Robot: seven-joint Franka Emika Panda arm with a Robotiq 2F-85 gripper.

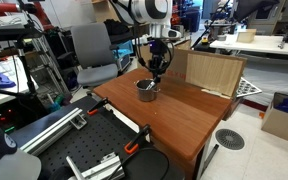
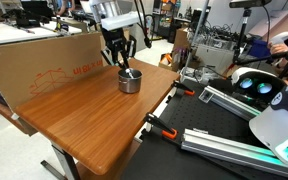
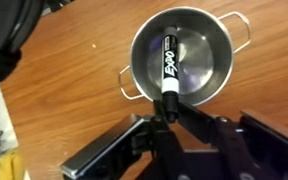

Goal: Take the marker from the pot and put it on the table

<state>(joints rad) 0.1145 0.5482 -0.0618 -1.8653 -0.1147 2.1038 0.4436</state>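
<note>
The shiny silver pot (image 3: 189, 50) stands on the reddish-brown table (image 3: 64, 90) and shows in both exterior views (image 1: 147, 91) (image 2: 130, 82). The dark marker (image 3: 168, 62), with white lettering, lies tilted inside the pot, its black lower end sticking over the near rim. My gripper (image 3: 169, 112) hangs right above the pot (image 1: 156, 66) (image 2: 121, 52). Its two fingers close in on the marker's protruding end from both sides. The marker still rests in the pot.
A pale plywood board (image 1: 209, 70) stands upright on the table behind the pot; a cardboard panel (image 2: 44, 60) lines the table's far edge. Silver rails with orange clamps (image 1: 94, 150) (image 2: 199, 130) lie beside the table. An office chair (image 1: 92, 52) stands behind.
</note>
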